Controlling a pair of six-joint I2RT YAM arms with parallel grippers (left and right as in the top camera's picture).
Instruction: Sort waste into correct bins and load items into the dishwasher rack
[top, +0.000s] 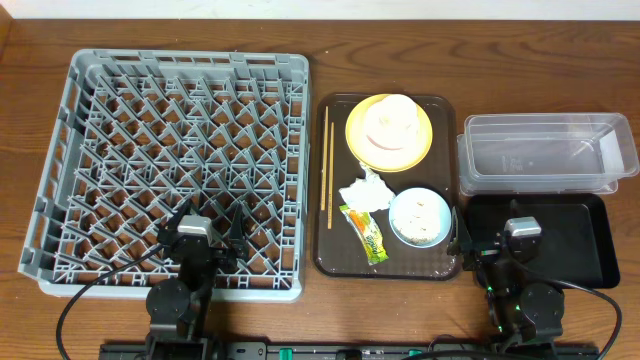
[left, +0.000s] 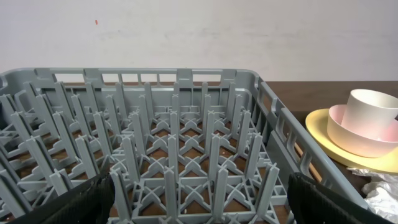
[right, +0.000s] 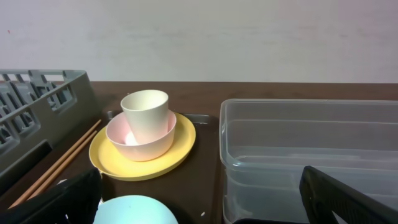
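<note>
Left fingers (left: 74, 202): spread wide, nothing between them. They hang over the near side of the dishwasher rack (top: 190, 62) and point toward the far edge of the table (top: 30, 40).

Right fingers (right: 56, 199): also spread wide, gripping nothing. They sit above the left end of the black tub (top: 585, 250), near the table's near-right corner.

Rack: grey, no items in it, fills the left half of the table close to the left edge.

Brown tray (top: 440, 180): mid-table, just right of the rack. It carries all the items and waste:
- chopsticks (top: 328, 165): a parallel pair along the tray's left side, running from the far edge toward the near edge
- yellow plate (top: 425, 140): at the tray's far end
- pink bowl (top: 375, 137): on the plate
- white cup (top: 392, 115): upright inside the bowl
- crumpled napkin (top: 365, 190): mid-tray, touching the plate's near rim
- snack wrapper (top: 366, 238): just nearside of the napkin, lying at a slant
- light blue bowl (top: 397, 225): near-right part of the tray, upright, with rice-like scraps (top: 420, 212) inside

Clear tub (top: 470, 160): by the right edge, just right of the tray. Nothing visible inside.

Black tub: directly nearside of the clear tub and touching or almost touching it; can't tell which. The part not hidden by the arm shows no contents.
</note>
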